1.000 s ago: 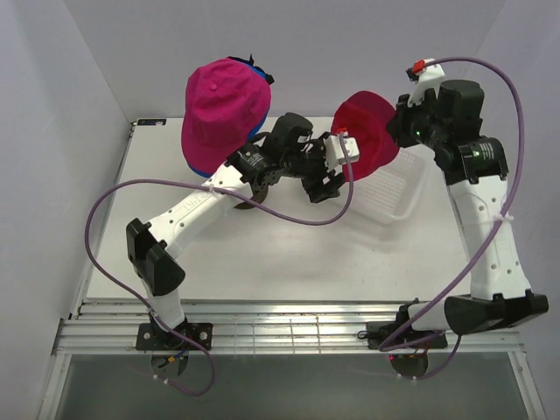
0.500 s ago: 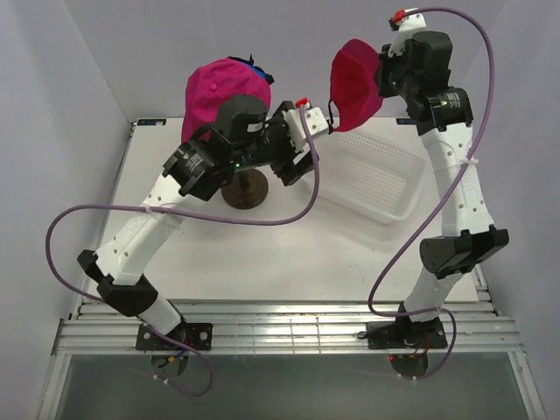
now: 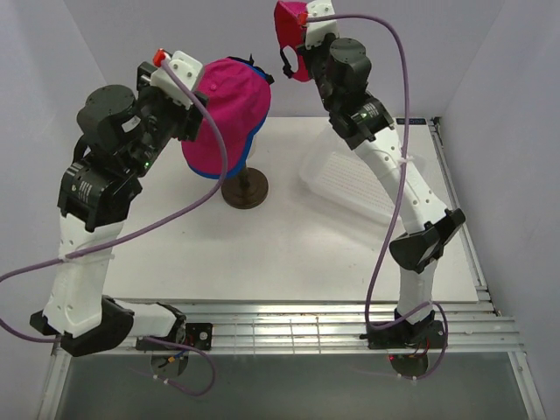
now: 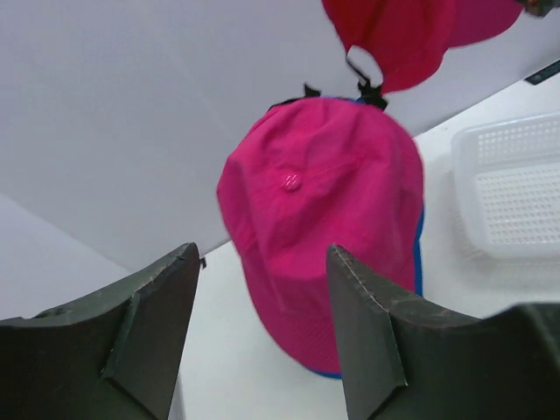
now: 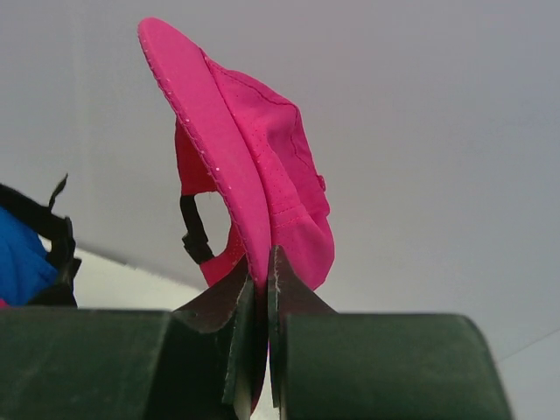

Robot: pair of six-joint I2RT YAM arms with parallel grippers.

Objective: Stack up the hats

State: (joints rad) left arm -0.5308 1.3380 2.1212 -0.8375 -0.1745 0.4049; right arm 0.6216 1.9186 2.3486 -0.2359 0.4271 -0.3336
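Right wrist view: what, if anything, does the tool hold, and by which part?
The right tool pinches the pink cap by its brim's edge.

On stand [image 3: 245, 191], left-rear of table [image 3: 262, 254]: stacked caps [image 3: 226, 114], one over other. Right of stand, on table: basket [image 3: 346, 175]. Aloft, just right of stack: third cap [image 3: 288, 28] in right pincer [image 5: 265, 289]. Left of stack: left pincer [image 4: 262, 254].

the top cap [image 3: 226, 105] is plain magenta pink with a matching pink button at its crown. the cap beneath it [image 5: 19, 255] is bright blue. the raised cap [image 5: 262, 175] is the same magenta pink, with a black strap. the basket [image 3: 367, 179] is white with a fine mesh of holes. the round stand [image 3: 248, 190] is dark brown, the table [image 3: 262, 254] white, the cables [image 3: 400, 61] purple, and the arms [image 3: 83, 262] white and black.
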